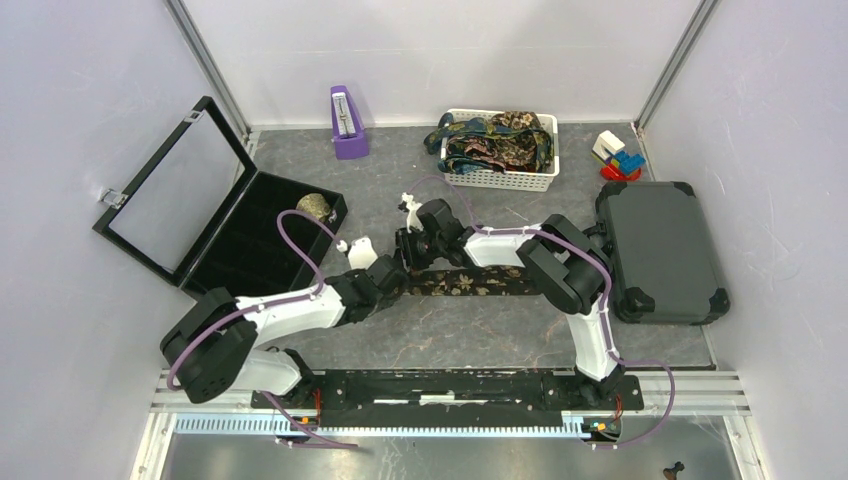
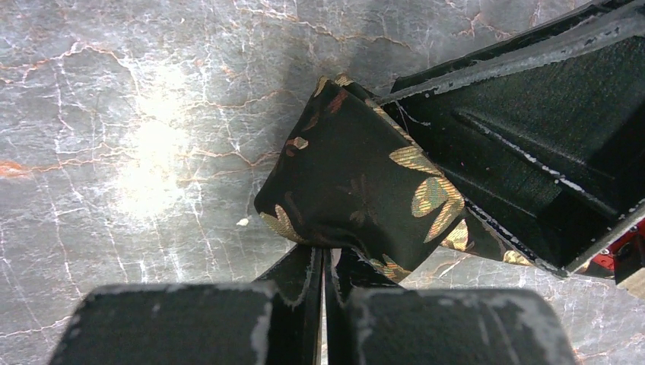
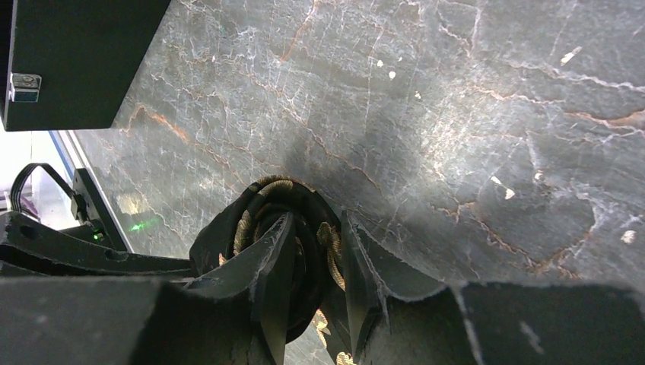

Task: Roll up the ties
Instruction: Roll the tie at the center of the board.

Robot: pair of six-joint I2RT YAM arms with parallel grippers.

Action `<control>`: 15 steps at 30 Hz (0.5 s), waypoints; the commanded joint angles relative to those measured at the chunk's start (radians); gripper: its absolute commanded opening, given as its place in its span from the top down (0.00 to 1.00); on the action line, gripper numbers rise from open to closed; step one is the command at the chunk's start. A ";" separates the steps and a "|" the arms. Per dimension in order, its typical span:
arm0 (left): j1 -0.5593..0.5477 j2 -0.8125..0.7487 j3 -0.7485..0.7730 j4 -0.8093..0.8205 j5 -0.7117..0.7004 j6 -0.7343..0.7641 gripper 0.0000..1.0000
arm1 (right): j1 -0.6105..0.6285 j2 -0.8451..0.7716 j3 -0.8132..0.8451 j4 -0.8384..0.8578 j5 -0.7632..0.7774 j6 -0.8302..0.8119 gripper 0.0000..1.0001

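Note:
A dark tie (image 1: 470, 282) with gold floral print lies flat across the table's middle, its left end rolled up. My right gripper (image 1: 410, 250) reaches in from the right and is part open at the roll (image 3: 262, 198). One finger (image 3: 278, 258) sits inside the coil and the other outside it. My left gripper (image 1: 398, 275) meets the same end from the left. Its fingers (image 2: 304, 274) are pressed together at the roll's lower edge (image 2: 357, 190), pinching fabric. More ties (image 1: 495, 140) are heaped in a white basket.
An open black case (image 1: 250, 250) at the left holds a rolled tie (image 1: 315, 207). A closed grey case (image 1: 660, 250) lies at the right. The white basket (image 1: 505, 180), a purple metronome (image 1: 347, 122) and toy blocks (image 1: 618, 155) stand at the back.

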 commanded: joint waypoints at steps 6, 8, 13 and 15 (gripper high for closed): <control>-0.001 -0.019 -0.016 -0.027 0.002 -0.026 0.98 | 0.034 0.005 0.007 -0.055 -0.011 0.021 0.64; -0.004 -0.025 -0.009 -0.053 0.003 -0.046 0.98 | 0.040 0.013 0.023 -0.070 -0.011 0.013 0.64; -0.014 -0.071 -0.022 -0.090 0.011 -0.091 0.98 | 0.064 0.032 0.042 -0.083 -0.014 0.005 0.64; -0.016 -0.093 -0.029 -0.109 0.011 -0.106 0.98 | 0.075 0.041 0.047 -0.081 -0.014 0.008 0.64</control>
